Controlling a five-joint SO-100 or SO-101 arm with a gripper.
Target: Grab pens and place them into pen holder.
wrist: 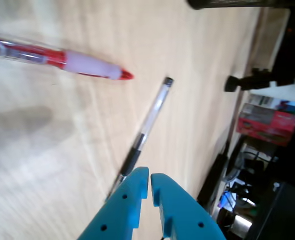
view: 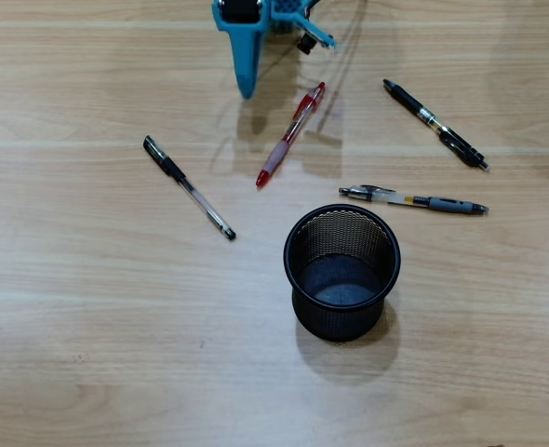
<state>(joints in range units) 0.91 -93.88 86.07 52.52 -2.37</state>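
Step in hand, judged: first pick; all four pens on surface (view: 88, 307), pen holder (view: 341, 270) empty at centre. Gripper (wrist: 149, 181) nearly pressed together, empty, hovering short of clear pen (wrist: 146, 129) in wrist view. Spread jaws wide, straddle barrel crosswise, descend squarely. Red pen (view: 290, 136) at 11 o'clock of holder, black pen (view: 435, 124) at 1, grey-and-white pen (view: 414, 199) at 2, clear pen at 10. Open surface from 4 through 8 o'clock; surface edge visible only in wrist view.

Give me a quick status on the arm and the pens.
Gripper shut, empty, short of the clear pen. All four pens on the table, holder empty. Nothing in the way.
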